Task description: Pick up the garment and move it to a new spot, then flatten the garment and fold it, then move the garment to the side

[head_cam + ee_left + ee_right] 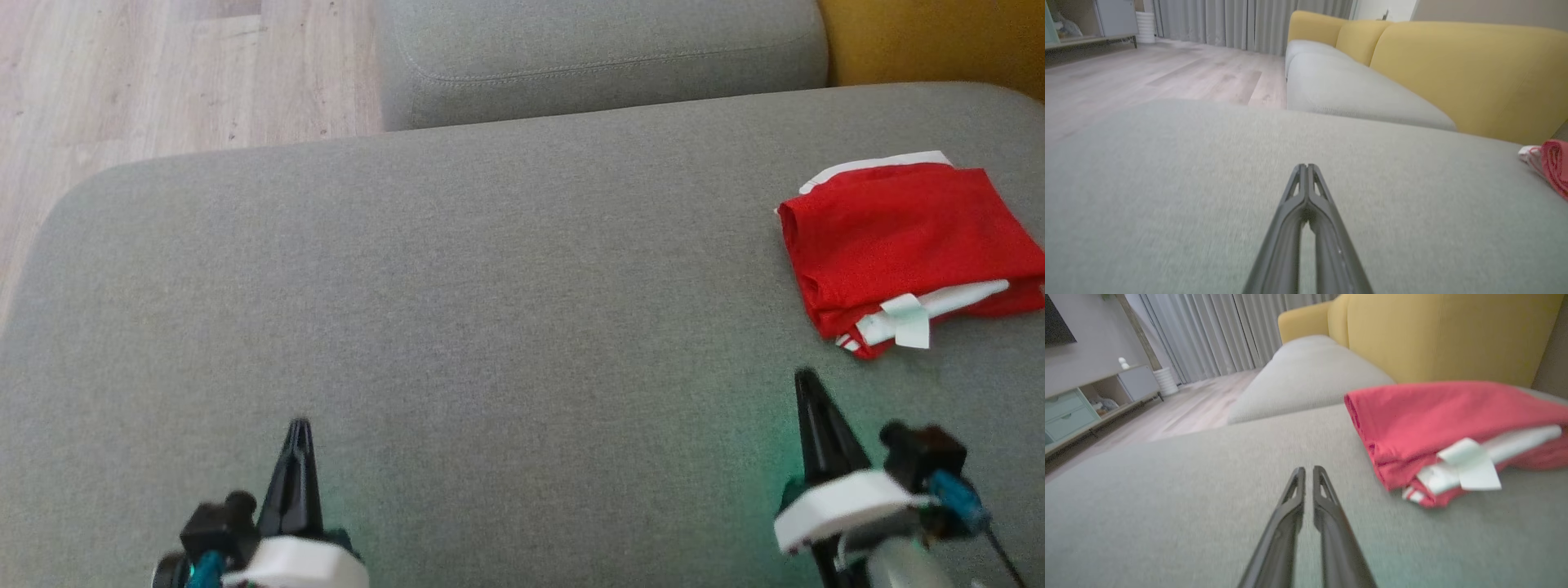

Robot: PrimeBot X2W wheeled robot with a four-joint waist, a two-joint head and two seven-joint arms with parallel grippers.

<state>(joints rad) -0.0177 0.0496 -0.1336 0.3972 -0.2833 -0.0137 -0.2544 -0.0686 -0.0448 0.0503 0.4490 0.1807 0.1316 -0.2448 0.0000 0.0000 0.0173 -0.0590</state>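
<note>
Left claw (299,426) is clenched, its two dark fingers pressed tip to tip, at the lower left of the head view over bare grey sofa seat (490,286). Whether it touches the fabric cannot be determined. Right claw (807,377) stands at the lower right of that view, likewise clenched; the right wrist view shows only a hairline gap between its fingers. Neither claw grasps any item. Red garment (906,237) lies folded on the same seat at the right edge of the head view, just above the right claw in frame but apart from it, and well apart from the left claw. White trim runs along its upper edge and a white label (910,322) protrudes from its lower edge. Second grey cushion (604,57) sits at top centre, yellow backrest (931,41) at the upper right, wooden floor (163,82) at the upper left.
</note>
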